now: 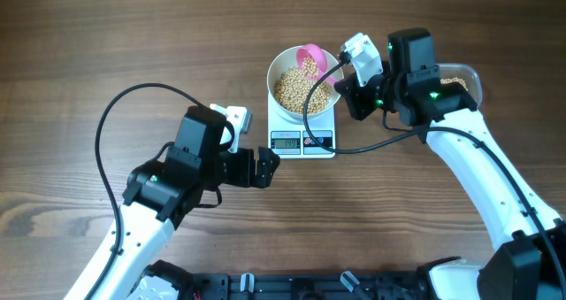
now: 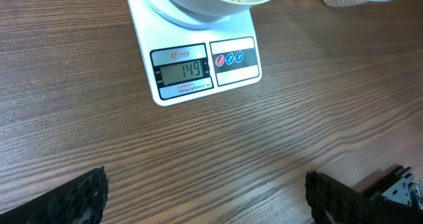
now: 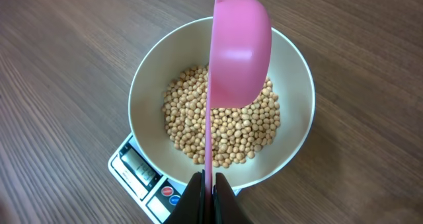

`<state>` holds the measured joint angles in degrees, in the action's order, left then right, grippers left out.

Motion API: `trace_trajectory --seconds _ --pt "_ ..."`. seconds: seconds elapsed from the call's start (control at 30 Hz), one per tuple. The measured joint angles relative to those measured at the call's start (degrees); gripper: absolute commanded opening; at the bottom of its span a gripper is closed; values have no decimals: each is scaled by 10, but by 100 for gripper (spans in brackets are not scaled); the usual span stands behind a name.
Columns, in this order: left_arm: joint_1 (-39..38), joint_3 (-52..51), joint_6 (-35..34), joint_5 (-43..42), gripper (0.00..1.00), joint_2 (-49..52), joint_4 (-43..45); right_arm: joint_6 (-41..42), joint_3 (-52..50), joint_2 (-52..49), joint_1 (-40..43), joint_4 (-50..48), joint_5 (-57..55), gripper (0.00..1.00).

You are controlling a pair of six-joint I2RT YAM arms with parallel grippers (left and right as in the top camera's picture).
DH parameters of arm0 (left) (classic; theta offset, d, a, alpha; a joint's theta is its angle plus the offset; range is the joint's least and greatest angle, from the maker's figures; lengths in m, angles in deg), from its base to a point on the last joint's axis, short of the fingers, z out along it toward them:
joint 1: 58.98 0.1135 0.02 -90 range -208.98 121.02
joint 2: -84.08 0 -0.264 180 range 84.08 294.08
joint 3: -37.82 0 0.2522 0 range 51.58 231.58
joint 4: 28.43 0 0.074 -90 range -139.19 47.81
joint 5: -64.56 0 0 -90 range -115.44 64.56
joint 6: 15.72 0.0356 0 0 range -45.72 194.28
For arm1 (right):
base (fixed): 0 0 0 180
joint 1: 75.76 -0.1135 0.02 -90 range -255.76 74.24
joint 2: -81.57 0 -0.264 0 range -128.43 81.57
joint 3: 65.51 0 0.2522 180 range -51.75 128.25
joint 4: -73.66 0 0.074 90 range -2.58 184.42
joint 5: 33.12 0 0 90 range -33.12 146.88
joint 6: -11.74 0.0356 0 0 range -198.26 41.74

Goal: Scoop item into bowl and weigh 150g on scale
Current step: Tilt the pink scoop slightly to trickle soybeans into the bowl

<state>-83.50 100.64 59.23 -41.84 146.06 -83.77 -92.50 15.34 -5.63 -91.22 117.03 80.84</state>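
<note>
Near the table's (image 1: 88, 34) middle the scale (image 1: 301, 142) bears the bowl (image 3: 149, 98) to read its load; the left gripper (image 1: 265, 167) idles wide open before it, while the right gripper (image 3: 209, 184) clamps the scoop (image 3: 241, 52), tipped, I judge, to trickle beans (image 3: 185, 118) into the bowl.

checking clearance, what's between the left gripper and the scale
Only bare table between left gripper and scale, per the left wrist view.
</note>
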Motion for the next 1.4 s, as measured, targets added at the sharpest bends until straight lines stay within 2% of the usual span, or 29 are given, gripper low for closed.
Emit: trace_trajectory --seconds 0.5,1.4 --pt "0 0 0 0 100 0 0 -66 0 0 0 2 -31 4" --pt "0 0 0 0 100 0 0 -99 0 0 -16 0 -35 4"
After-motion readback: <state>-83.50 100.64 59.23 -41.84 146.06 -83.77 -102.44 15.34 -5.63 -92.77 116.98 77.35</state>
